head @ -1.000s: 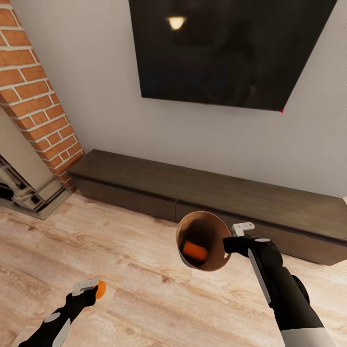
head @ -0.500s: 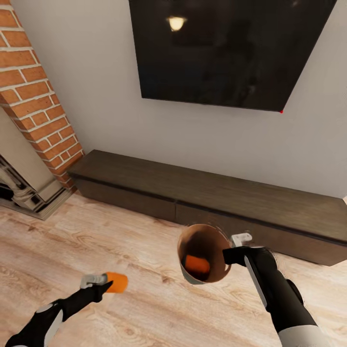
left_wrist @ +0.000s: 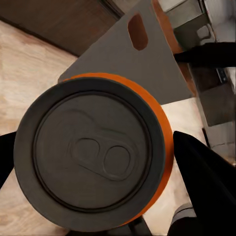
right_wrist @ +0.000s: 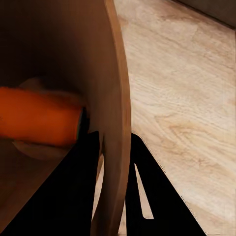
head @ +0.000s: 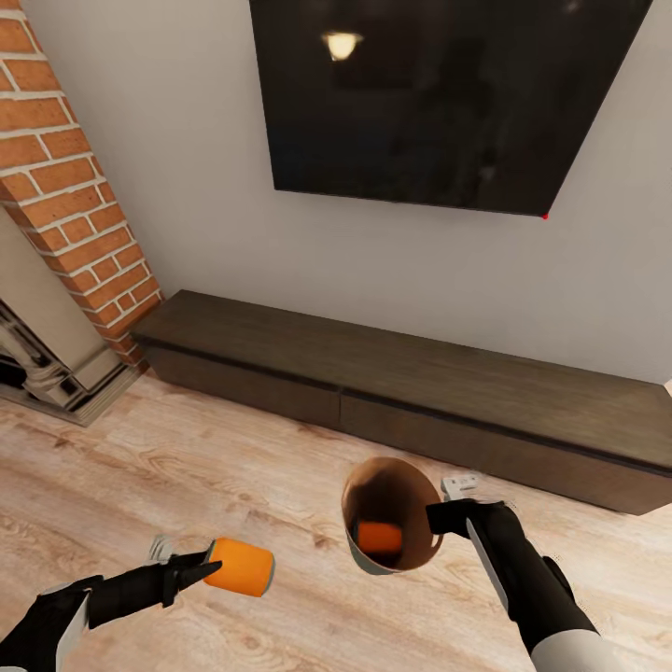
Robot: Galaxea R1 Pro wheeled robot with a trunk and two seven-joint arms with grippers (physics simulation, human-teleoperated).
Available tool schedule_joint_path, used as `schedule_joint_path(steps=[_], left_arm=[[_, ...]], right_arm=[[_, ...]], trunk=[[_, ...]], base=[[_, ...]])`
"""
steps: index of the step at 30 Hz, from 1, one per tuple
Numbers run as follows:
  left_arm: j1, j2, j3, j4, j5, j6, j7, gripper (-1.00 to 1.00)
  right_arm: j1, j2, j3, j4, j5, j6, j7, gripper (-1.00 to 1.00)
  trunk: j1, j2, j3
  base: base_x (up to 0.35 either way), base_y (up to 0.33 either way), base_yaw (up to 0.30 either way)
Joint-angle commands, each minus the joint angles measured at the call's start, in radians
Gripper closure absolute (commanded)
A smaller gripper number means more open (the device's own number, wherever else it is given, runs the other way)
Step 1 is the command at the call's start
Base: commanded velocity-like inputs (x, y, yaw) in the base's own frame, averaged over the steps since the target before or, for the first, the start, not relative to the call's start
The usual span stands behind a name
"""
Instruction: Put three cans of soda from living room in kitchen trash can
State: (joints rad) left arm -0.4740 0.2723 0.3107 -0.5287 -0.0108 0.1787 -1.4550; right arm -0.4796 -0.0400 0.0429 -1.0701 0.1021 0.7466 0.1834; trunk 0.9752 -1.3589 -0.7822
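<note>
At the far left stands a brick fireplace. Over the light wood floor the left gripper pinches an orange soda can between its two fingers; the can lies on its side in the air, its grey lid facing the left wrist camera. To its right, well apart, is the trash can, tilted with its opening toward the head camera. Inside it, at the copper bottom, lies a second orange can. The right gripper is clamped on the rim of the trash can, with one finger inside the wall and one outside. Behind are a dark low cabinet and a wall TV.
</note>
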Motion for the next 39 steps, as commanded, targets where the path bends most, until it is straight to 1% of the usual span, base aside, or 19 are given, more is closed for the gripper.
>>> schedule_joint_path(steps=[1,6,7,8,10,12,17,20,23,25,26,28,29,30,31,32,34,36,39], left_arm=[[0.000,0.000,0.000,0.000,0.000,0.001,-0.019,1.00],[0.000,0.000,0.000,-0.002,0.000,0.011,-0.116,1.00],[0.000,0.000,0.001,-0.003,0.000,0.018,-0.116,1.00],[0.000,-0.001,0.000,-0.026,0.001,0.067,-0.116,1.00],[0.000,-0.001,0.001,-0.067,0.000,0.107,-0.116,1.00],[0.000,-0.001,0.002,-0.092,0.001,0.125,-0.116,1.00],[0.000,-0.001,0.001,-0.108,0.002,0.136,-0.116,1.00],[0.000,-0.001,0.001,-0.112,0.002,0.143,-0.116,1.00],[0.000,-0.003,0.002,-0.155,0.002,0.179,-0.116,1.00],[0.000,-0.003,0.002,-0.163,0.002,0.186,-0.116,1.00],[0.000,-0.004,0.002,-0.168,0.002,0.190,-0.116,1.00],[0.000,-0.004,0.002,-0.173,0.002,0.195,-0.116,1.00],[0.000,-0.004,0.002,-0.174,0.002,0.196,-0.116,1.00],[0.000,-0.004,0.002,-0.176,0.002,0.197,-0.116,1.00],[0.000,-0.004,0.002,-0.177,0.002,0.197,-0.116,1.00],[0.000,-0.005,0.002,-0.182,0.003,0.199,-0.116,1.00],[0.000,-0.007,0.002,-0.187,0.003,0.200,-0.116,1.00],[0.000,-0.011,0.001,-0.190,0.003,0.201,-0.116,1.00],[0.000,-0.028,0.000,-0.191,0.003,0.201,-0.116,1.00]], right_arm=[[-0.001,0.000,0.000,0.000,-0.013,-0.003,0.005,1.00],[-0.001,0.002,0.000,0.027,-0.013,-0.014,0.004,1.00],[-0.001,0.002,0.000,0.034,-0.013,-0.015,0.004,1.00],[-0.001,0.003,0.000,0.057,-0.013,-0.017,0.004,1.00],[-0.001,0.005,0.000,0.078,-0.013,-0.019,0.004,1.00],[-0.001,0.013,0.001,0.105,-0.013,-0.037,0.004,1.00],[-0.002,0.024,0.004,0.162,-0.013,-0.094,0.003,1.00],[-0.003,0.026,0.005,0.174,-0.012,-0.102,0.002,1.00],[-0.009,0.031,0.006,0.207,-0.012,-0.108,0.002,1.00],[-0.020,0.032,0.006,0.229,-0.012,-0.112,0.002,1.00],[-0.036,0.032,0.006,0.263,-0.012,-0.126,0.002,1.00],[-0.068,0.032,0.006,0.349,-0.012,-0.191,0.002,1.00],[-0.076,0.032,0.006,0.371,-0.012,-0.207,0.002,1.00],[-0.089,0.032,0.006,0.411,-0.012,-0.231,-0.002,1.00],[-0.094,0.032,0.006,0.425,-0.012,-0.240,-0.005,1.00],[-0.103,0.033,0.006,0.454,-0.012,-0.257,-0.029,1.00],[-0.109,0.034,0.007,0.473,-0.013,-0.269,-0.064,1.00],[-0.111,0.038,0.007,0.480,-0.013,-0.274,-0.077,1.00],[-0.112,0.043,0.008,0.486,-0.013,-0.277,-0.086,1.00]], trunk=[[0.000,0.000,0.000],[0.000,0.000,0.000],[0.000,0.000,0.000],[0.000,0.000,0.000],[0.000,0.000,0.000],[0.000,0.000,0.000],[0.000,0.000,0.000],[0.000,0.000,0.000],[0.000,0.000,0.000],[0.000,0.000,0.000],[0.000,0.000,0.000],[0.000,0.000,0.000],[0.000,0.000,0.000],[0.000,0.000,0.000],[0.000,0.000,0.000],[0.000,0.000,0.000],[0.000,0.000,0.000],[0.000,0.000,0.000],[0.000,0.000,0.000]], base=[[0.000,0.000,0.000],[0.000,0.000,0.000],[0.000,0.000,0.000],[0.000,0.000,0.000],[0.000,0.000,0.000],[0.000,0.000,0.000],[0.000,0.000,0.000],[0.000,0.000,0.000],[0.000,0.000,0.000],[0.000,0.000,0.000],[0.000,0.000,0.000],[0.000,0.000,0.000],[0.000,0.000,0.000],[0.000,0.000,0.000],[0.000,0.000,0.000],[0.000,0.000,0.000],[0.000,0.000,0.000],[0.000,0.000,0.000],[0.000,0.000,0.000]])
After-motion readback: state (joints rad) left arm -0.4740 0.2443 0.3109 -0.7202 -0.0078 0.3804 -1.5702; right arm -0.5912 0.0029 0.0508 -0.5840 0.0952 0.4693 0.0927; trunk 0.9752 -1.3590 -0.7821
